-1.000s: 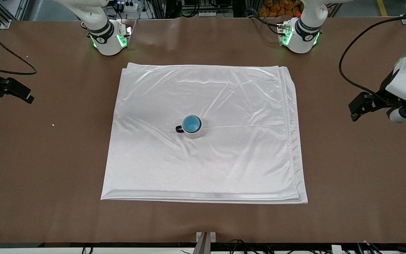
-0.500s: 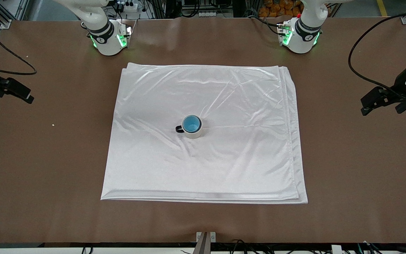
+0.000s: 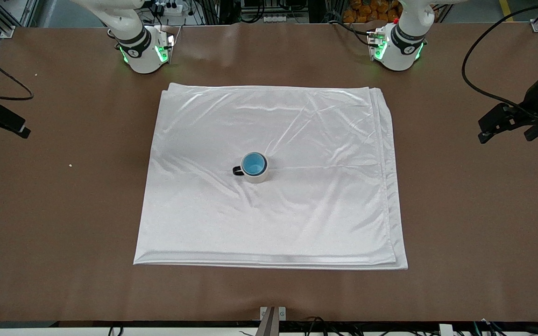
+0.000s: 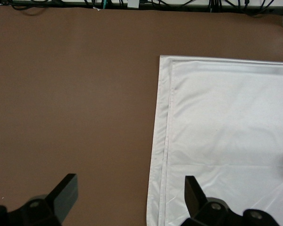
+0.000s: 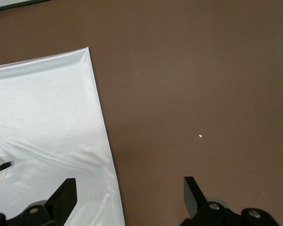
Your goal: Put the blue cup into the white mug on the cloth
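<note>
Moved: both grippers have drawn back toward the table's ends since the earlier frames, the right one the most lately; cup, mug and cloth lie just as they did.
Cup [image 3: 254,163]: sits upright inside the mug, only its bright blue inside and rim showing from the front camera.
Mug [image 3: 256,174]: stands upright on the cloth, about at its middle, a little toward the right arm's end; its dark handle [image 3: 237,171] points toward the right arm's end of the table. A sliver of rim and handle shows at the edge of the right wrist view.
Cloth [image 3: 297,219]: spread flat mid-table in folded layers, lightly wrinkled, its farther edge close to the two arm bases and its nearer edge well short of the table's front edge; bare brown table [image 3: 474,224] runs all around it.
Left gripper [image 3: 502,123]: up over bare table at the left arm's end edge, well apart from the cloth; in its wrist view [image 4: 127,197] the fingers stand spread wide with nothing between them, the cloth's corner below.
Right gripper [image 3: 3,122]: over bare table at the right arm's end edge, well apart from the cloth; its wrist view [image 5: 129,197] shows the fingers likewise parted and holding nothing.
Speck [image 3: 70,164]: small pale crumb on the bare table between the right gripper and the cloth.
</note>
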`<act>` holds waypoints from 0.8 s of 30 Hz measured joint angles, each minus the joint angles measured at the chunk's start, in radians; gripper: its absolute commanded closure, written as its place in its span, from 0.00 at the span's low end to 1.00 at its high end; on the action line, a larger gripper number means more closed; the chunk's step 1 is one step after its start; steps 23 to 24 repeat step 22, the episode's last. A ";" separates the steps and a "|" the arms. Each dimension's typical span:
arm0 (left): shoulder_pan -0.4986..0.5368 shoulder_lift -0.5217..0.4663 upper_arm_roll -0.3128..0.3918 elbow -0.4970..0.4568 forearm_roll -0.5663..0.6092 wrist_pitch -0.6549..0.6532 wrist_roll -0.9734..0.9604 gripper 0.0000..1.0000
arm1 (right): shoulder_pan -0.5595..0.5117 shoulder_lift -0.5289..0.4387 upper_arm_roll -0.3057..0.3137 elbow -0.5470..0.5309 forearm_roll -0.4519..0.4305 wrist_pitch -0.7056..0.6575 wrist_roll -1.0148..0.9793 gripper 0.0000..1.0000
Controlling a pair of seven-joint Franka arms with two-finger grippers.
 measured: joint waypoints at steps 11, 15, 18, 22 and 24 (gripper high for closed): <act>0.000 0.000 0.000 -0.007 -0.003 -0.002 -0.004 0.00 | 0.014 0.004 -0.005 0.000 0.001 0.004 -0.007 0.00; 0.000 0.000 0.000 -0.008 -0.003 -0.002 -0.004 0.00 | 0.014 0.005 -0.006 0.000 0.001 0.004 -0.007 0.00; 0.000 0.000 0.000 -0.009 -0.003 -0.002 -0.004 0.00 | 0.014 0.005 -0.006 0.000 0.001 0.004 -0.007 0.00; 0.000 0.000 0.000 -0.009 -0.003 -0.002 -0.004 0.00 | 0.014 0.005 -0.007 0.000 0.001 0.004 -0.007 0.00; 0.000 0.000 0.000 -0.009 -0.003 -0.002 -0.004 0.00 | 0.014 0.005 -0.007 0.000 0.001 0.004 -0.007 0.00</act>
